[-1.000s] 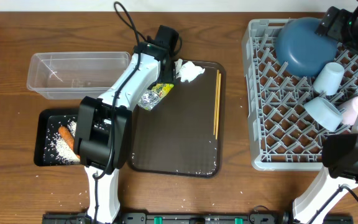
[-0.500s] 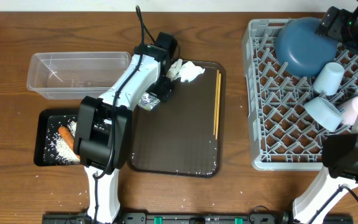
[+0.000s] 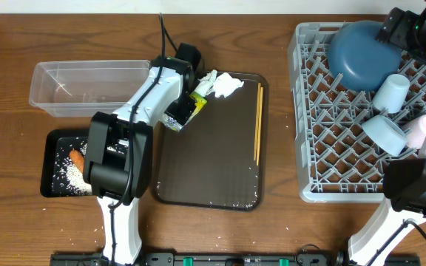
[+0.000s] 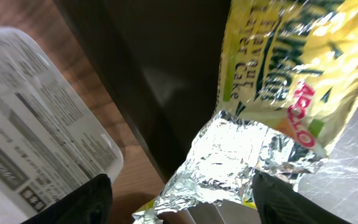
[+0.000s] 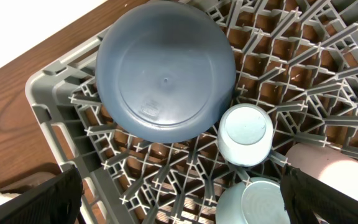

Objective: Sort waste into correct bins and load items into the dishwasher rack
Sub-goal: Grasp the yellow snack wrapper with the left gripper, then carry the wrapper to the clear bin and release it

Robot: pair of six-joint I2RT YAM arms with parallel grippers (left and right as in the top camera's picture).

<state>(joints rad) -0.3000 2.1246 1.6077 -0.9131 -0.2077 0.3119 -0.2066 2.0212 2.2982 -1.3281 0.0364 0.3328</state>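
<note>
Overhead view first: looking at the left gripper hanging low over the top-left corner of the dark brown serving tray, right on top of the small yellow-green wrapper. Switching to the left wrist view and seeing the fingers standing wide apart on either side of the wrapper with its crumpled silver inner side showing. So straddling the wrapper, not clamping anything yet. Not managing to tell whether a pad is brushing the foil, tbh. Guessing at the reason for that pose: lining up to pinch the one wrapper.

Also noticing the clear plastic tub sitting just beside that corner, so probably serving as the drop for dry rubbish. Reasoning from the black tray below it holding the carrot and the rice grains, i.e. food scraps going there.

Leaving for later, by the look of it: crumpled white tissue at the serving tray's top edge, wooden chopsticks lying along its right side.

Over on the right, seeing the right gripper hovering spread wide and carrying nothing above the grey dishwasher rack. Probably just parking out of the way. Dark blue bowl lying upside down in the far corner, small white cup and light blue cup leaning among the pegs nearby.

Worrying a bit about thin foil slipping out of a loose pinch.
</note>
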